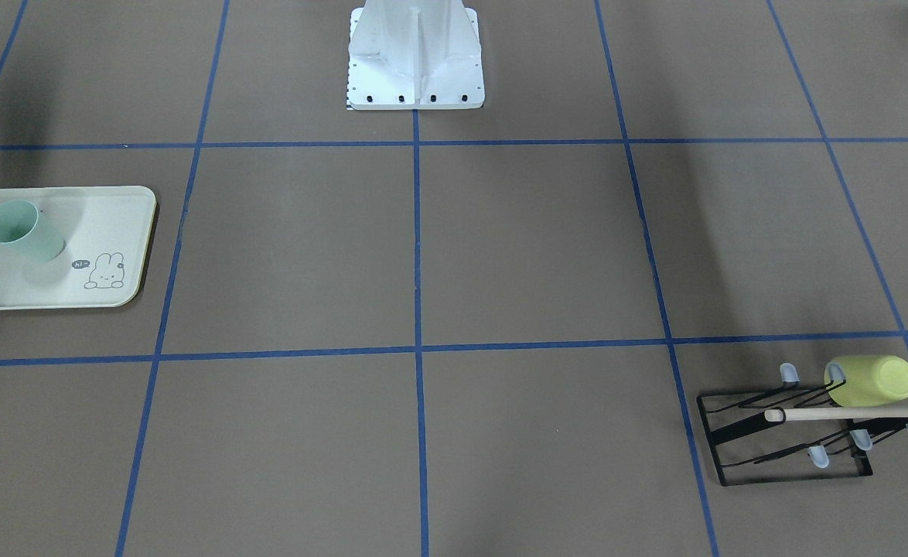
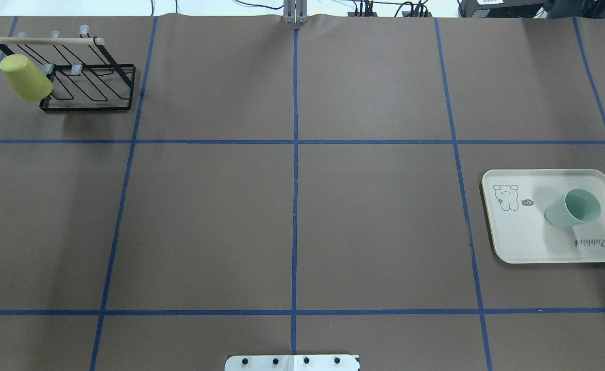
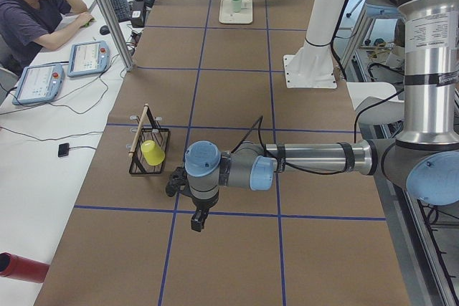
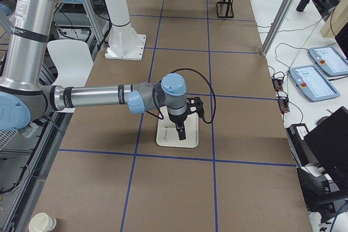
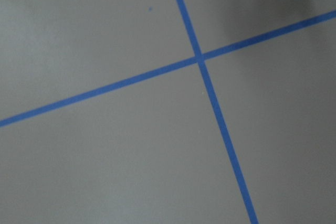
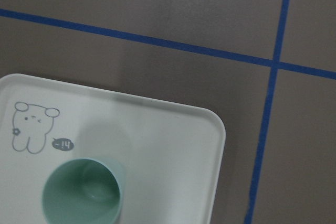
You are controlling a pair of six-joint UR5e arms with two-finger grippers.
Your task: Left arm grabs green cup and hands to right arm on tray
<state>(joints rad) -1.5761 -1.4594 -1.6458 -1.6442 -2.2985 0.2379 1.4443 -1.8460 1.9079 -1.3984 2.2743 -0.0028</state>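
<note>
The green cup [image 1: 25, 230] stands upright, mouth up, on the tray [image 1: 117, 209]. Both show in the overhead view, cup [image 2: 573, 207] on tray [image 2: 519, 242], and far off in the exterior left view [image 3: 237, 3]. The right wrist view looks straight down into the cup [image 6: 84, 192] on the tray [image 6: 173, 129]. My right gripper [image 4: 181, 133] hangs above the tray [image 4: 165, 140], apart from the cup; I cannot tell whether it is open. My left gripper [image 3: 197, 221] points down over bare table beside the rack; I cannot tell its state. Its wrist view shows only tape lines.
A yellow cup [image 2: 24, 77] hangs on a black wire rack [image 2: 91, 87] with a wooden bar at the table's far left corner, also in the front view [image 1: 872, 381]. The robot's white base [image 1: 415, 62] stands mid-table edge. An operator [image 3: 32, 12] sits beside the table.
</note>
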